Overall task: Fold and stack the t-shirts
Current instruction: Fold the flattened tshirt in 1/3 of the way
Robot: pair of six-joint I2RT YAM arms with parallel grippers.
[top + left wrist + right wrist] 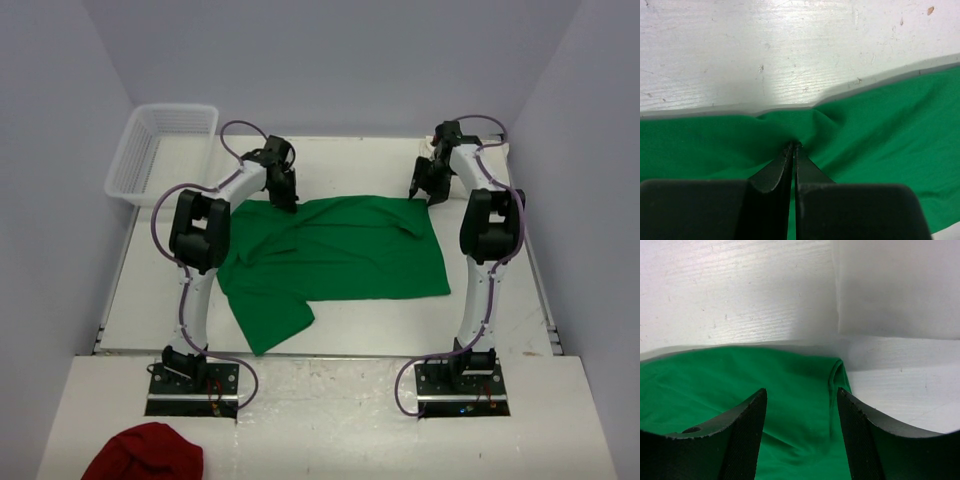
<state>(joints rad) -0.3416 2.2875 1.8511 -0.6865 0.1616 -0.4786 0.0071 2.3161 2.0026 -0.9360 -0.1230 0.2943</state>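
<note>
**Near ledge.** A dark red cloth lies bunched beside the left arm's base. It is well apart from the work and forms no part of it.

**Working surface.** The green t-shirt lies spread between the two arms, roughly central, with one flap trailing toward the near left. A strip of bare surface runs along its near edge, and there is further room to its right. The cream-white shirt lies at the far right, by the right gripper.

**Far edge of the shirt, left part.** The left fingers are closed tight on the hem, and the cloth is puckered into a small ridge at the pinch. Judgement: this is an edge hold, made so the far edge can be lifted and drawn over toward the near side.

**Far edge, right corner.** The right fingers stand apart, straddling the doubled-over corner of the cloth without clamping it. Judgement: the matching grasp is not yet made. Both holds are wanted so the fold travels evenly.

**Beyond.** Bare surface lies between the hem and the back wall, which leaves room to work. The side wall stands near the right arm and leaves less margin there. A white basket sits at the far left corner, apart from the shirt.
</note>
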